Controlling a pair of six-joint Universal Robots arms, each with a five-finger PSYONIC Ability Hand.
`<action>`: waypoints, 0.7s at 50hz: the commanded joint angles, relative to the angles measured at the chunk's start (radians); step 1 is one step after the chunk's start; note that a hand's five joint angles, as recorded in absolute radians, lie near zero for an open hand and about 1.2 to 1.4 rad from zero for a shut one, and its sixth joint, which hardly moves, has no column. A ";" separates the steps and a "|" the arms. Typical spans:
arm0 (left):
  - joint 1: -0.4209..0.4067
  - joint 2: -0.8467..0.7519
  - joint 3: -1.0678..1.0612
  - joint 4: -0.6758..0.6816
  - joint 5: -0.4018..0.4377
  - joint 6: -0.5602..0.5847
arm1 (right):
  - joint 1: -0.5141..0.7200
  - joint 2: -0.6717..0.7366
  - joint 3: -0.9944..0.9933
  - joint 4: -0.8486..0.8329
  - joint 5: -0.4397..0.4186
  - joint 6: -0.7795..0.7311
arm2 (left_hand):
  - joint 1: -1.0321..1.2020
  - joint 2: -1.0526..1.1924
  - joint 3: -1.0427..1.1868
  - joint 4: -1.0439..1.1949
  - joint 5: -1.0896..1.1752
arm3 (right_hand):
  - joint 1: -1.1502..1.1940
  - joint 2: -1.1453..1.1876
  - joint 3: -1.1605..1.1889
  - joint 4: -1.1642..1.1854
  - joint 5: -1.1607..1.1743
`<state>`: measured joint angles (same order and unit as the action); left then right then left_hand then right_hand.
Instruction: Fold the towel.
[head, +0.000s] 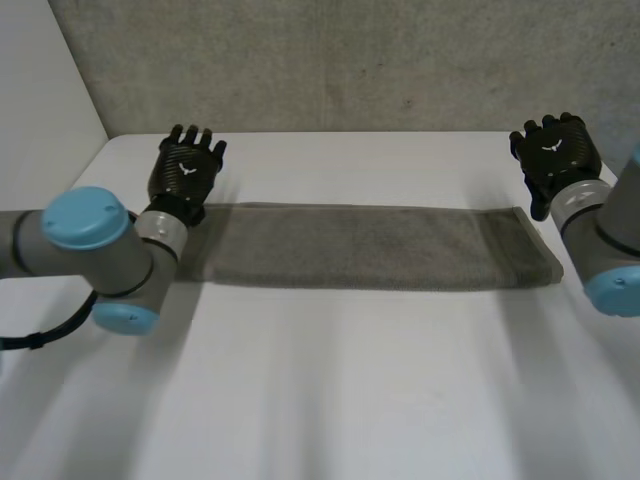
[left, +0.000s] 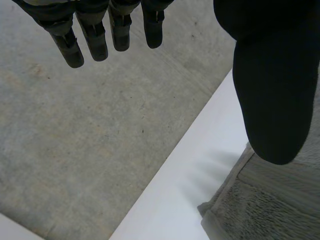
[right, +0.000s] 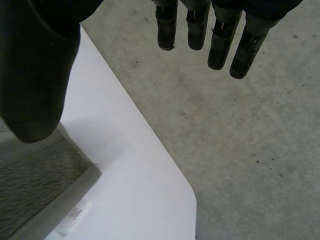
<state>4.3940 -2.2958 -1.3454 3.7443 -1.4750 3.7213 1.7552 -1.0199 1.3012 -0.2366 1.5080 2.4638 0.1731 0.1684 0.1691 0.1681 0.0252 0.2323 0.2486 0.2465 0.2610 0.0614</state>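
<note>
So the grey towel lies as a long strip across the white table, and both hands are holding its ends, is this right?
Not quite. The towel does lie as a long strip across the table, but the left hand and right hand are open near its ends, holding nothing, as both wrist views show.

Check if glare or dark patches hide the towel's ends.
Head view: even light, no glare; the left arm overlaps the towel's left end. Left wrist view: the left hand's dark thumb covers part of the towel, corner visible. Right wrist view: likewise with the right hand.
</note>
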 joint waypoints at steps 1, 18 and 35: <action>0.004 0.250 -0.272 -0.003 0.004 -0.148 | -0.005 -0.129 0.084 0.251 -0.052 0.004 | 0.002 0.007 0.006 0.007 -0.024 | -0.037 -0.053 -0.051 -0.065 -0.040; 0.027 0.395 -0.448 -0.038 -0.001 -0.629 | -0.161 -0.008 0.136 0.251 -0.246 0.207 | 0.011 0.016 0.015 0.016 -0.016 | 0.275 0.259 0.261 0.247 0.272; 0.033 0.400 -0.492 -0.026 0.005 -0.626 | -0.198 0.081 0.110 0.191 -0.246 0.196 | 0.014 0.019 0.018 0.019 -0.013 | 0.322 0.306 0.308 0.294 0.319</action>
<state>4.4322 -1.8993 -1.8248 3.7091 -1.4712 3.0926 1.5590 -0.9579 1.4156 -0.0197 1.2595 2.6611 0.1709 0.1671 0.1665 0.1669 0.0245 0.5447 0.5284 0.5377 0.5360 0.3739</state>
